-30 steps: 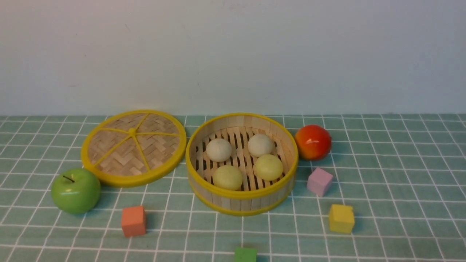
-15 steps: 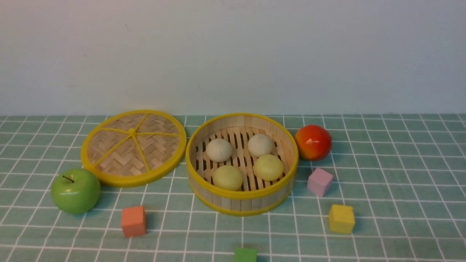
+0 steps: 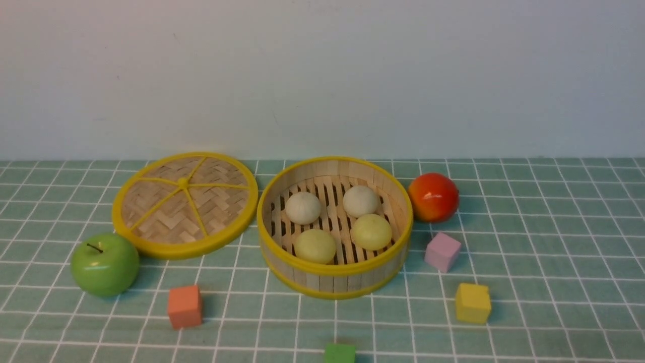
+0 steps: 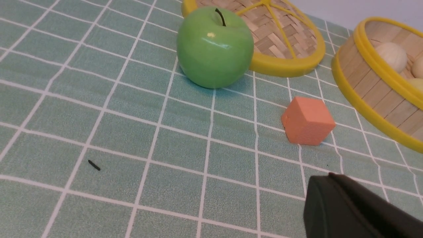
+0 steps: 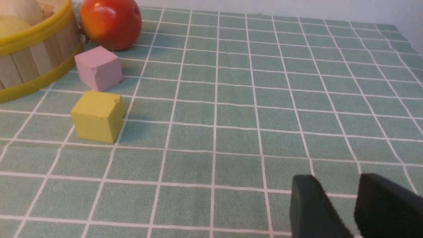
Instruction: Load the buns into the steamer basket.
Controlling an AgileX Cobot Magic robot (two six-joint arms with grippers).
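A pale wall stood behind the desk (image 3: 529, 242) with its green checked cloth. The steamer basket (image 3: 334, 279), slatted bamboo with yellow rims, held all four buns (image 3: 303, 207): two off-white at its far side, two yellow-green (smooth domes) nearer. The left hand (image 4: 357, 211) showed closed, empty; the right hand (image 5: 355, 205) stood parted, empty.

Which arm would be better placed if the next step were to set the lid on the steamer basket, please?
Left, probably. The lid lies on the robot's left of the steamer basket, and of the two wrist views only the left shows it. All four buns are already inside.
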